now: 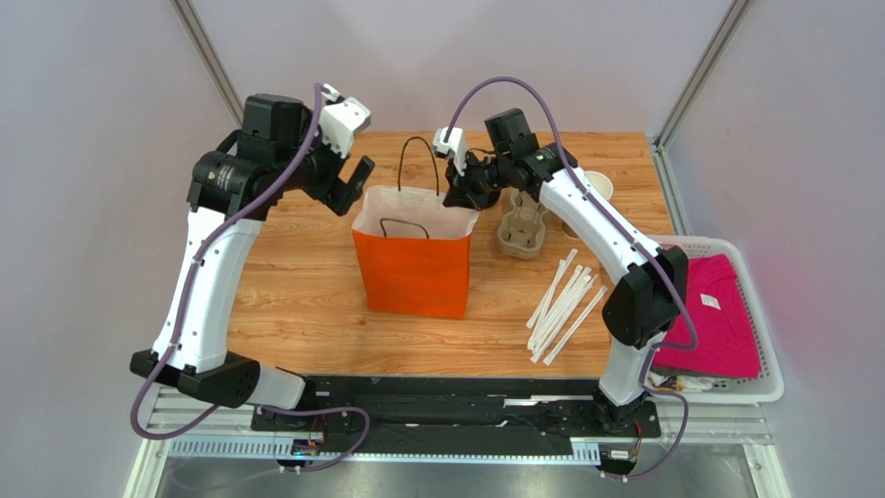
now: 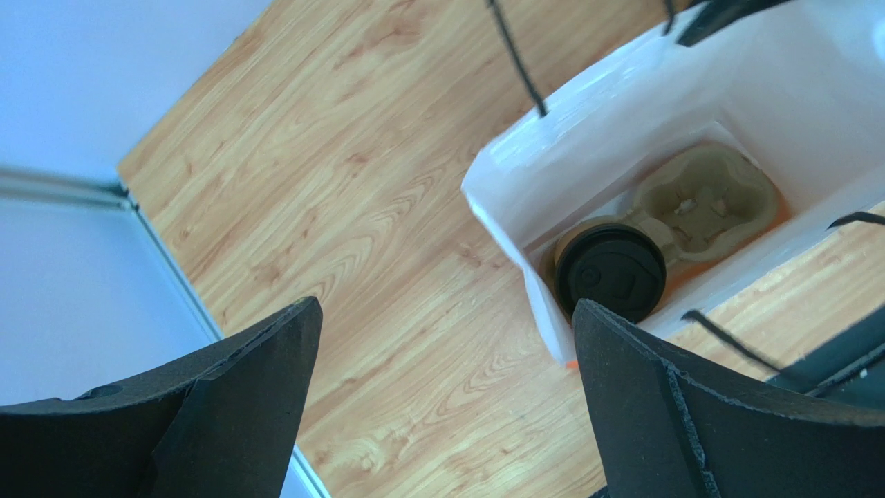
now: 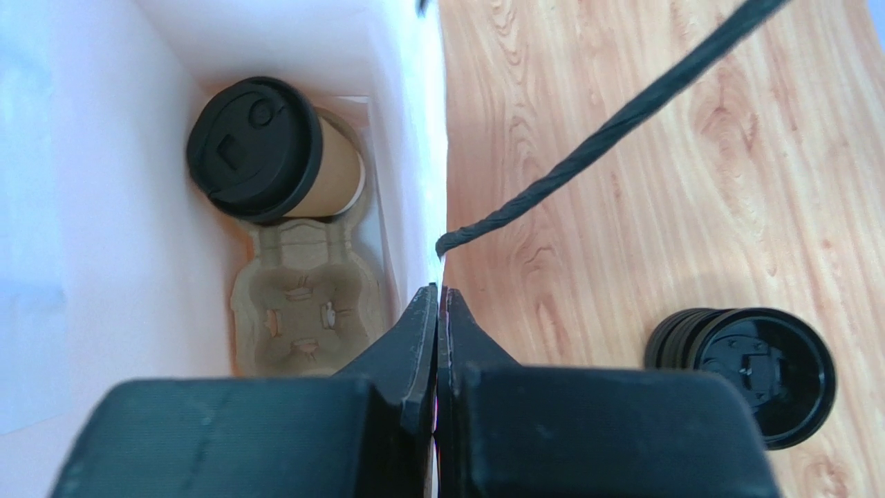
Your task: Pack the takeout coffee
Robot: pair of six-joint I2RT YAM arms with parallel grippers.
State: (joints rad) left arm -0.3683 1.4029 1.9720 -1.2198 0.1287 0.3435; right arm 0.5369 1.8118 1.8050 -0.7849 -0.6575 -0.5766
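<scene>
orange paper bag (image 1: 413,272) stands mid-table with its mouth gaping. the right gripper (image 3: 436,311), fingers pressed together, pinches the bag's white rim at its 1 o'clock corner in the top view, likely to hold the mouth wide and steady the bag. on the bag's floor the takeout coffee (image 3: 272,150) sits lidded in one pocket of a pulp carrier (image 3: 301,316), at 12 o'clock of the empty pocket in the right wrist view. the carrier probably stops it tipping. the left gripper (image 2: 445,311), spread and empty, hovers at the bag's 10 o'clock, apart from it. packing looks essentially done.
</scene>
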